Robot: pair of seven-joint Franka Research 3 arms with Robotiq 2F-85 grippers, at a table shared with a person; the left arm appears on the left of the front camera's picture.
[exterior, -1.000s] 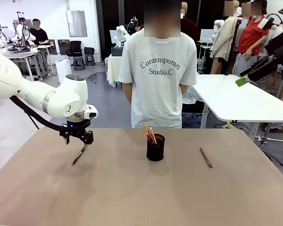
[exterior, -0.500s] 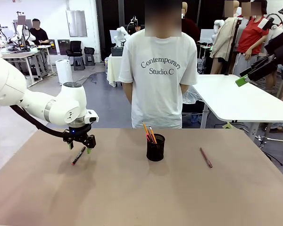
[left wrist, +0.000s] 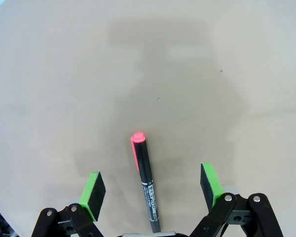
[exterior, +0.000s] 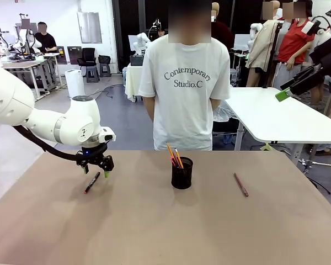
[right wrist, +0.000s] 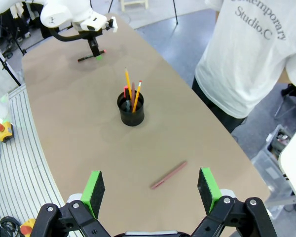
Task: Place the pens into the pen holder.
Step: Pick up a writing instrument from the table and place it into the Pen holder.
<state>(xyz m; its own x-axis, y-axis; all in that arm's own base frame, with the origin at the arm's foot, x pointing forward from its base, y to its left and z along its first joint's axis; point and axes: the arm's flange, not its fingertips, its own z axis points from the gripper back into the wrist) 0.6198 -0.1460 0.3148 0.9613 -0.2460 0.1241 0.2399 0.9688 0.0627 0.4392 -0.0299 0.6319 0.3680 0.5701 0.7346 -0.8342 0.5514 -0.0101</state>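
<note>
Left gripper: you have the left gripper (exterior: 97,172) low over the left part of the table (exterior: 154,226). Its fingers are spread wide and hold nothing.
Left wrist camera: here you look along the left gripper (left wrist: 153,185). Its green pads (left wrist: 93,190) stand on either side of the black pen, and both are clear of it.
Black pen: the black pen (exterior: 92,182) lies flat on the table under that gripper, at a slant. In the wrist view the black pen (left wrist: 146,185) points its red end away from the wrist.
Holder: the black mesh holder (exterior: 182,173) stands upright near the middle of the table, well apart from both loose pens.
Contents: you can see two orange-yellow pencils (exterior: 170,153) leaning out of the top. From the right wrist camera the holder (right wrist: 131,109) seems to hold a red-tipped stick and a darker one as well, but they are too small to be sure.
Person: a person (exterior: 185,88) in a white T-shirt stands at the far edge, behind the holder.
Reddish-brown pen: the reddish-brown pen (exterior: 241,185) lies flat on the right part of the table, on its own.
Right gripper: the right gripper (right wrist: 152,190) hangs high above the table with its fingers wide apart and nothing between them. The reddish-brown pen (right wrist: 168,175) is far below it.
</note>
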